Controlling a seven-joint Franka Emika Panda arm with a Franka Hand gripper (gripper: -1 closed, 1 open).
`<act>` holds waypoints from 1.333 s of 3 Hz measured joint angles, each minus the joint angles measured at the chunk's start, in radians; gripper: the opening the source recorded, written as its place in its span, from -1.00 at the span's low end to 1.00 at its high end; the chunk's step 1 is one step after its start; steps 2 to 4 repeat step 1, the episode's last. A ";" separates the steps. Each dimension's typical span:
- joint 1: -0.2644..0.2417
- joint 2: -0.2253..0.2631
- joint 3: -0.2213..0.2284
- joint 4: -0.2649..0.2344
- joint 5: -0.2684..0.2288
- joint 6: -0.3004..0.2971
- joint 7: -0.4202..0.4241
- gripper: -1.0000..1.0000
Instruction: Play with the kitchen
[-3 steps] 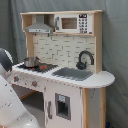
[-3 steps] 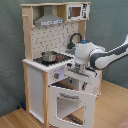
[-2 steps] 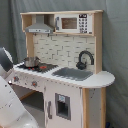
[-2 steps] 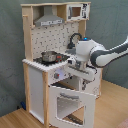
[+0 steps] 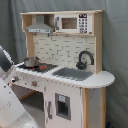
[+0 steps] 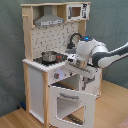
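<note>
The kitchen (image 5: 65, 50) is a tall white and light-wood toy with a grey hood, a microwave, a black faucet (image 5: 85, 58) and a grey sink (image 5: 73, 73). A metal pot (image 5: 31, 61) stands on its stovetop. In the second exterior view the kitchen (image 6: 50, 35) has its windowed oven door (image 6: 70, 102) swung open and tilted outward. My white arm reaches in from the second exterior view's right. My gripper (image 6: 76, 65) hangs at the counter's front edge, just above the open door and beside the knob panel (image 6: 59, 75). In the first exterior view my arm (image 5: 7, 100) covers the kitchen's lower left.
A grey curtain hangs behind the kitchen in both exterior views. The kitchen stands on a wooden floor (image 6: 15, 120). A cabinet door with a small window (image 5: 62, 106) sits shut under the sink. The rounded counter end (image 5: 102, 79) juts out at the first exterior view's right.
My arm has shifted only slightly by the counter's front edge. The oven door stays open and the pot has not moved.
</note>
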 joint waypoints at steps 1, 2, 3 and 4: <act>0.002 -0.025 0.000 0.008 -0.094 -0.017 0.015 1.00; 0.002 -0.025 0.000 0.008 -0.094 -0.017 0.015 1.00; 0.002 -0.025 0.000 0.008 -0.094 -0.017 0.015 1.00; 0.002 -0.025 0.000 0.008 -0.094 -0.017 0.015 1.00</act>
